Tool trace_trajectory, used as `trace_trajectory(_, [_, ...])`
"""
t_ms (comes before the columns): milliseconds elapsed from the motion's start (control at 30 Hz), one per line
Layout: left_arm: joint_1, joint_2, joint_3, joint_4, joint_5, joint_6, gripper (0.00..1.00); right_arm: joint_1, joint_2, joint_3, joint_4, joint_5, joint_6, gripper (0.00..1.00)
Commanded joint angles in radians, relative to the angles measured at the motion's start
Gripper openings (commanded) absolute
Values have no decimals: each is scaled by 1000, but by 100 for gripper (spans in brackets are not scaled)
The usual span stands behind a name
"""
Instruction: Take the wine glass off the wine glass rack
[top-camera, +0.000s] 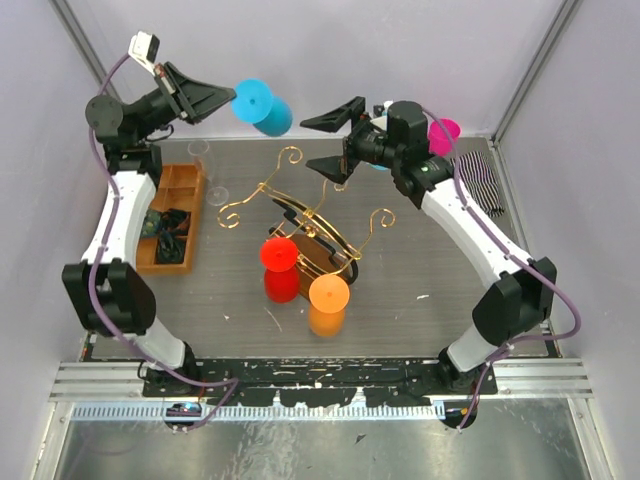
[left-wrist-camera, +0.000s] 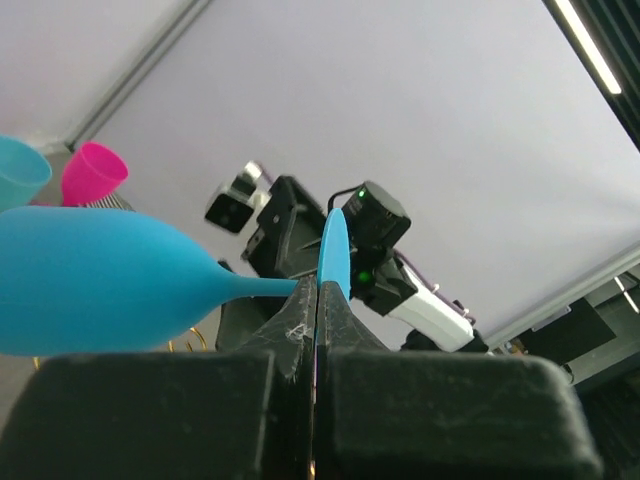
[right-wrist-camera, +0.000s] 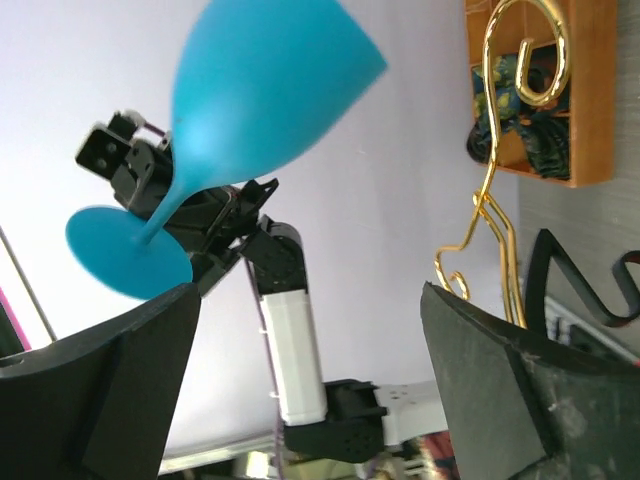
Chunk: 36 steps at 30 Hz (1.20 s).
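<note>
The blue glass (top-camera: 262, 107) is already off the rack (top-camera: 300, 213). It hangs in the air toward the far-left corner of the table (top-camera: 420, 260), held by the left pincer (top-camera: 228, 97). That pincer is pressed together on the stem right where it meets the foot. The left wrist view shows this plainly: the foot stands edge-on at the fingertips and the bowl sticks out to one side.

The glass is tipped well off upright. Its long axis runs from the foot at the left pincer to the bowl, which points in toward the middle of the table and the right arm.

The right pincer (top-camera: 306, 143) is spread wide with nothing in it, raised over the far edge above the rack's far scroll. Its mouth faces the blue glass, which lies straight ahead of it but well apart. In the right wrist view the bowl sits high between the two fingers (right-wrist-camera: 110, 380).

If a hand-over comes next, the right arm would probably have to travel toward the left side and meet the bowl or the free part of the stem. The left arm alone has the glass now.

A red glass (top-camera: 278, 255) and an orange glass (top-camera: 328, 293) sit at the rack's near side. A tray (top-camera: 195, 215) lies by the left edge.
</note>
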<state>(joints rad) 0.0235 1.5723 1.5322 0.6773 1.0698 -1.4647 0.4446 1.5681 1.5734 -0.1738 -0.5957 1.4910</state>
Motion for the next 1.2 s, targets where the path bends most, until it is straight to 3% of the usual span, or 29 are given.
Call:
trace_trajectory(0, [1, 100, 159, 330, 32, -145, 0, 2, 13, -5, 237, 56, 279, 99])
trace_trajectory(267, [0, 215, 238, 537, 39, -304, 0, 2, 89, 40, 357, 92, 490, 100])
trace_trajectory(567, [-6, 252, 280, 601, 46, -347, 0, 34, 208, 183, 376, 138, 608, 100])
trace_trajectory(733, [-14, 284, 316, 668, 47, -411, 0, 70, 277, 277, 337, 162, 624, 100])
trace_trajectory(1167, [-16, 292, 308, 753, 23, -489, 0, 88, 291, 289, 323, 249, 636, 100])
